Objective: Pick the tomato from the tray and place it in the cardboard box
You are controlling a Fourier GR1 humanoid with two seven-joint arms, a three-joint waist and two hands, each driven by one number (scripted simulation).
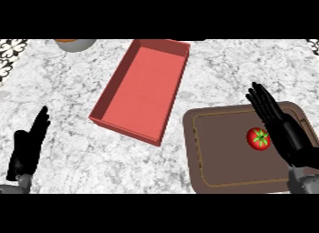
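Lying on the brown tray (216,150), the tomato (258,138) sits just to the left of the right hand (286,132), whose fingers (263,102) are straight and open; the left hand (28,145) rests open on the near side of the worktop, to the left of the red box (145,86).

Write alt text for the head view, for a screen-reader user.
A small red tomato with a green stem lies on a brown rectangular tray, with the open right robot hand just beside it, fingers straight. A long, reddish open cardboard box sits left of the tray on the marble counter; the open left robot hand rests at lower left.
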